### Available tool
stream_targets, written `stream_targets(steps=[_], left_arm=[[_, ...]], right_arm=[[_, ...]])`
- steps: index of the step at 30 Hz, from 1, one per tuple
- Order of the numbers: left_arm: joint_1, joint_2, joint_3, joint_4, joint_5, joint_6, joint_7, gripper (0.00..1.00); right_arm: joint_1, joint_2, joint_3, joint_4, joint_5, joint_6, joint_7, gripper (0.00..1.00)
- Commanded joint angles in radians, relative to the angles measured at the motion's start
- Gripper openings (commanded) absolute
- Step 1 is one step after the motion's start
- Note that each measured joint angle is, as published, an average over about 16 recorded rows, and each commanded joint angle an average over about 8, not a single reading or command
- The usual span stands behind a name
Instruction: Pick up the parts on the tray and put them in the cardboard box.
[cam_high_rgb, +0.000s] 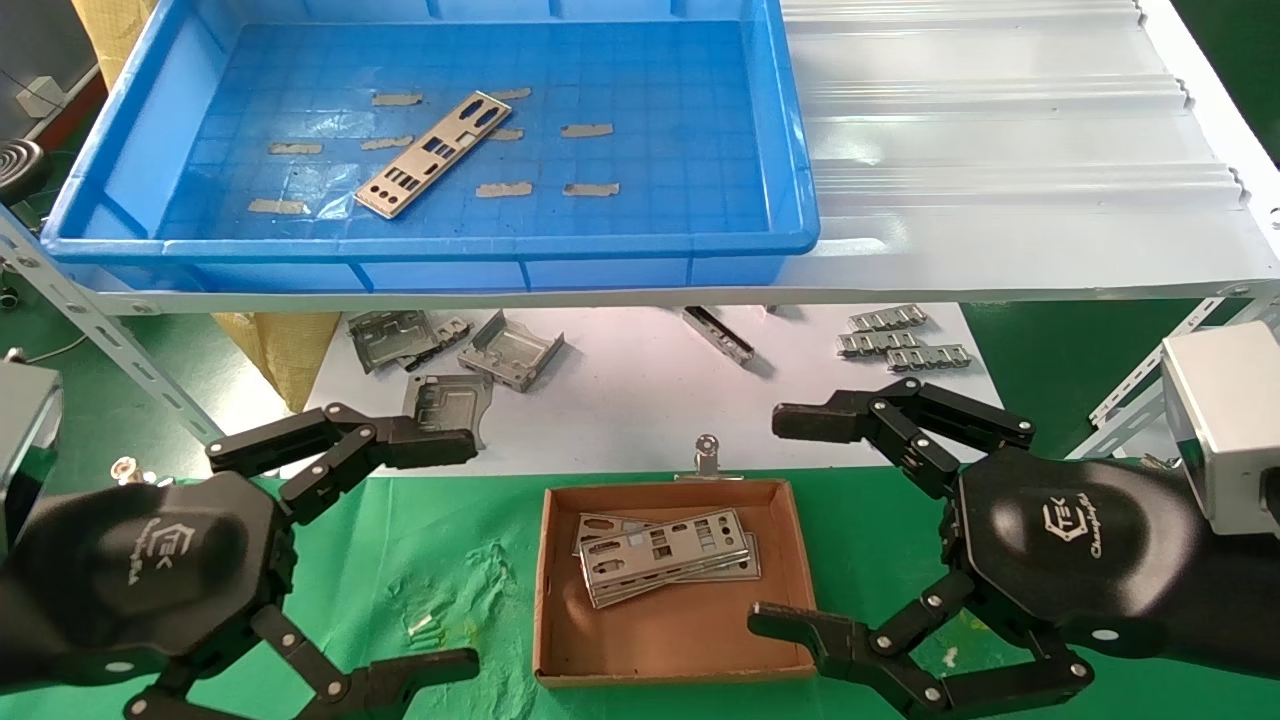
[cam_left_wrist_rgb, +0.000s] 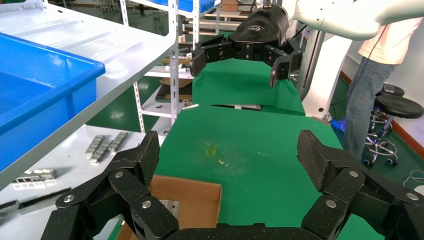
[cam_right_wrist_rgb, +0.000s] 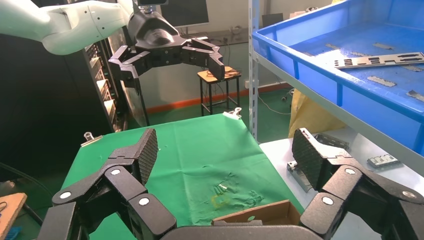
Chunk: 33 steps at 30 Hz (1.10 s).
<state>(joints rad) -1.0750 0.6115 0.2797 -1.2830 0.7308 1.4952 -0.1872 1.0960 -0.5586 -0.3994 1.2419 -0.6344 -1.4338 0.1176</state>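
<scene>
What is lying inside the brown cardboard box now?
Inside the cardboard box lie stacked parts, punched metal plates. At least two show; the top plate covers what is beneath, so the exact count cannot be told.

Lying flat and askew on the grid floor of the bright-blue tray (cam_high_rgb: 130, 215), among beige tape scraps: one thin silver-grey part (cam_high_rgb: 433, 153) punched with small rectangular cut-outs. Set up on the white shelf, that tray, at the left. Below, on green cloth: the small brown open-top cardboard box (cam_high_rgb: 560, 640), holding a loose overlapping stack of parts (cam_high_rgb: 668, 556) toward its far side.
</scene>
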Motion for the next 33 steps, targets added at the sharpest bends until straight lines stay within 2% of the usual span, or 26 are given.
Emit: stream_targets(steps=[1, 14, 22, 33], left_arm=[[0.000, 0.000, 0.000, 0.000, 0.000, 0.000, 0.000, 1.00], [0.000, 0.000, 0.000, 0.000, 0.000, 0.000, 0.000, 1.00], [0.000, 0.000, 0.000, 0.000, 0.000, 0.000, 0.000, 1.00], [0.000, 0.000, 0.000, 0.000, 0.000, 0.000, 0.000, 1.00]], right_arm=[[0.000, 0.000, 0.000, 0.000, 0.000, 0.000, 0.000, 1.00], [0.000, 0.000, 0.000, 0.000, 0.000, 0.000, 0.000, 1.00], [0.000, 0.000, 0.000, 0.000, 0.000, 0.000, 0.000, 0.00], [0.000, 0.000, 0.000, 0.000, 0.000, 0.000, 0.000, 0.00]])
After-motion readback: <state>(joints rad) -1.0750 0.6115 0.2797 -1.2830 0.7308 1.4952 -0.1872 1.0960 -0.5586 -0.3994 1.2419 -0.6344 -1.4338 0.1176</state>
